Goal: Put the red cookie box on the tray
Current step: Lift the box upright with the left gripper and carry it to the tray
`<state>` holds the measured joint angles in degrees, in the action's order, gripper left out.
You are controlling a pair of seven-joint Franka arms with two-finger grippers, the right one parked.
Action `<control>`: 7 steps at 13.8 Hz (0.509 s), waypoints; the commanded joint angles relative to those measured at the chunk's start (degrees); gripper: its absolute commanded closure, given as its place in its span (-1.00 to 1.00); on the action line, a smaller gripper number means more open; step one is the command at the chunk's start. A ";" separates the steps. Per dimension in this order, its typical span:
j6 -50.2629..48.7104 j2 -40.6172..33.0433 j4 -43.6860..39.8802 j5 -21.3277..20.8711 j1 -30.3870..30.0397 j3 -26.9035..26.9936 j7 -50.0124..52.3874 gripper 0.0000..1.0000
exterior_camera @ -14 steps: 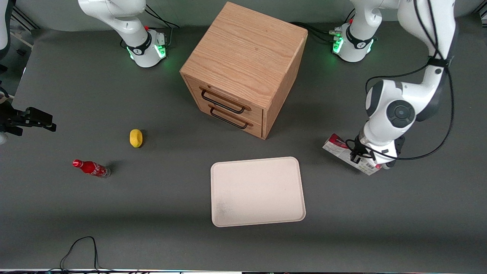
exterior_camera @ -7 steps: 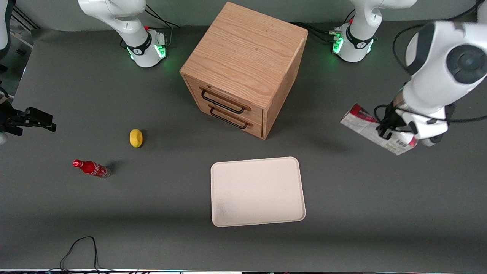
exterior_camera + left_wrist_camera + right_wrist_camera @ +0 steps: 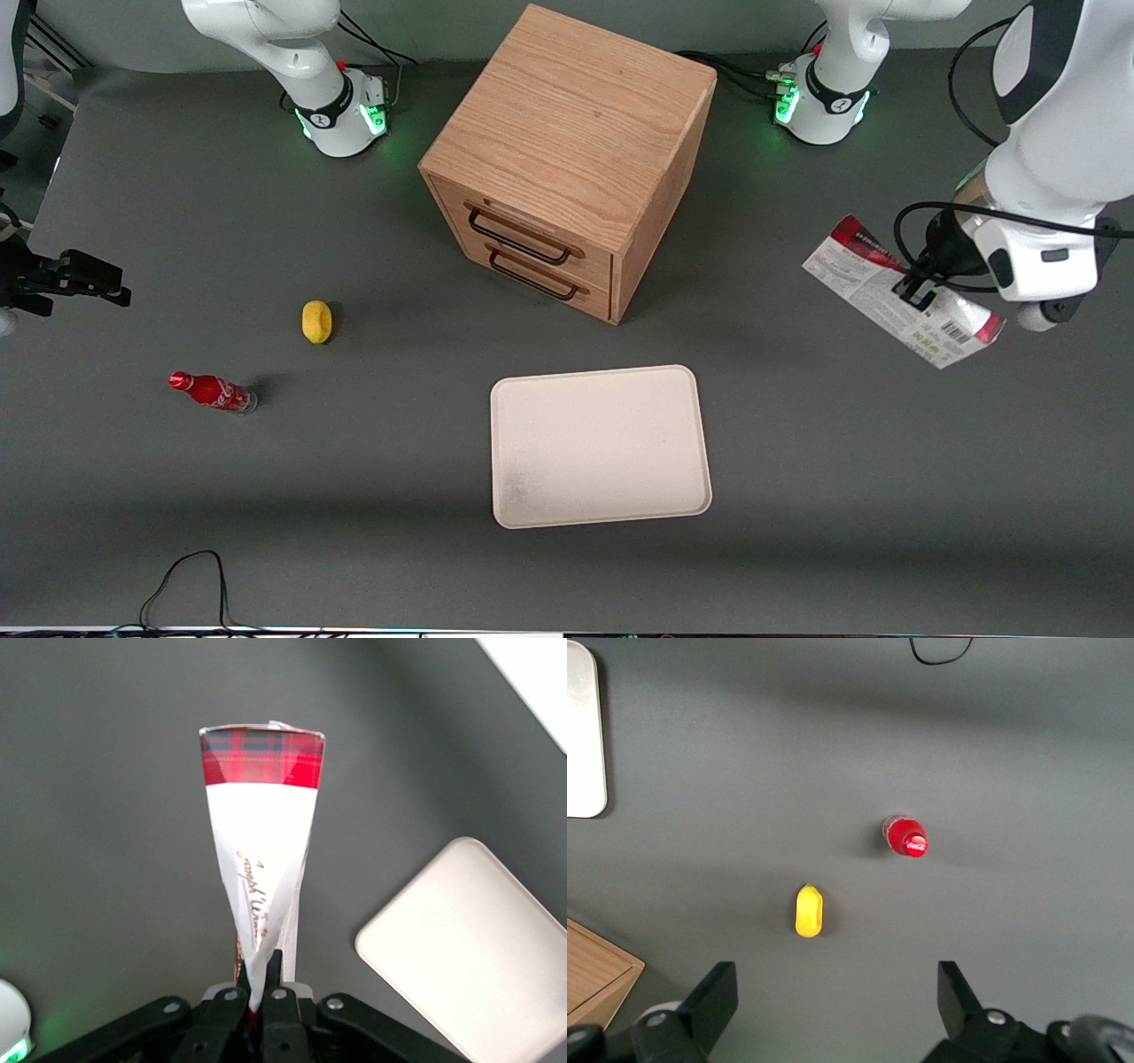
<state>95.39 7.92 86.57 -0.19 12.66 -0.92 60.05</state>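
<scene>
The red cookie box [image 3: 899, 292] is hanging in the air w/ the gripper [image 3: 914, 291] pinching it near the middle, fingers [image 3: 273, 992] squeezing tight on the box. It's tilting, up off the table toward the working arm's end. The tray [image 3: 600, 446] is lying flat, well apart from it, nearer the front camera than the wooden cabinet [image 3: 567, 159].
</scene>
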 commanded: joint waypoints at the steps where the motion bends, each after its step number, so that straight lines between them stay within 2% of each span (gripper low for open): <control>1: -3.36 11.20 -15.60 0.54 1.84 -2.57 -5.89 1.00; 3: -3.98 17.36 -21.42 -1.55 2.89 -5.74 -10.71 1.00; 5: -3.72 24.21 -28.70 -3.76 6.66 -6.02 -14.94 1.00; 7: -3.28 30.63 -36.18 -3.94 8.86 -6.19 -20.12 1.00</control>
<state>94.67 30.67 62.58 -2.86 19.21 -7.36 45.17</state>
